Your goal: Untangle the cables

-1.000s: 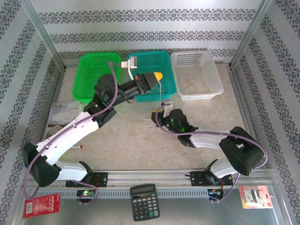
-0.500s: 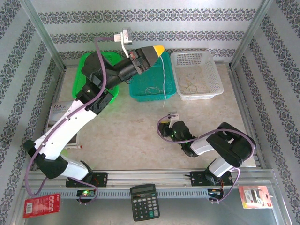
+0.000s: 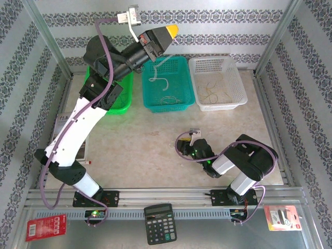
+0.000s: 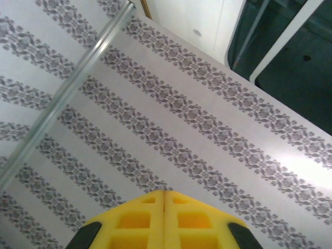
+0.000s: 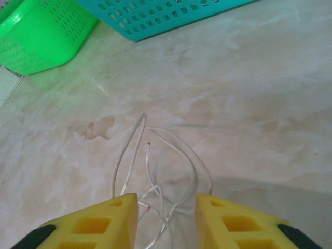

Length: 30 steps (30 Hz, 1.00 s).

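Right end effector (image 5: 167, 205) partly open around pale cables (image 5: 149, 150) on table (image 5: 249, 104), gripping nothing; left end effector (image 4: 164, 196) closed.

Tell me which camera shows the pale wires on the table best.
Right wrist: wires loop on the table at the open right gripper. Top camera: too small to tell. Left wrist camera faces wallpaper.

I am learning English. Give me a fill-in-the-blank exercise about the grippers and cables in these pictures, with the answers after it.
1. Unlike the open right gripper, the left gripper is ____.
2. The pale cables under the right gripper lie on the ____.
3. The yellowish cables lie in the ____ basket.
Answers: shut, table, white.
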Each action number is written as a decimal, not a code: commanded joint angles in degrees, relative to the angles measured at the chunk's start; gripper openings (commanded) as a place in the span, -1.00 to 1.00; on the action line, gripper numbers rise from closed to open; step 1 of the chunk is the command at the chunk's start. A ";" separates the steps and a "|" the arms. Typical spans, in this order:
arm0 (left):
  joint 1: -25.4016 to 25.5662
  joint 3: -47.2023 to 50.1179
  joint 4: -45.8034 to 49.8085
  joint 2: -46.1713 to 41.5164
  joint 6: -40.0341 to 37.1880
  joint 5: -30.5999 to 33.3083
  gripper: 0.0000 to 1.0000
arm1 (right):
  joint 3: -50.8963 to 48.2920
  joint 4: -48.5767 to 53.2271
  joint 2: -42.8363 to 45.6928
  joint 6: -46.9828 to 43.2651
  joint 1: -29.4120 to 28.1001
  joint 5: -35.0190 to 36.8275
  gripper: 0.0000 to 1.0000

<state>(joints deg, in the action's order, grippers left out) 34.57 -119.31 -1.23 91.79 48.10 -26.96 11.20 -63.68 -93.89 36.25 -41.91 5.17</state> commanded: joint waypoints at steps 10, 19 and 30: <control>-10.15 0.39 -0.70 8.58 0.23 -3.33 -1.00 | 1.50 18.66 21.64 -0.37 -0.51 1.68 0.05; -13.02 -3.10 -0.84 20.99 -5.30 -4.24 -1.00 | 4.00 42.02 42.30 -0.26 4.00 0.62 0.09; -13.44 -10.17 6.39 33.40 -11.27 -3.13 -1.00 | 6.42 55.19 51.36 -0.54 6.32 -3.24 0.10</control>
<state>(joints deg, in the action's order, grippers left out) 21.96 -126.87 3.03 125.47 40.36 -30.83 15.16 -13.30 -42.92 36.25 -36.10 3.99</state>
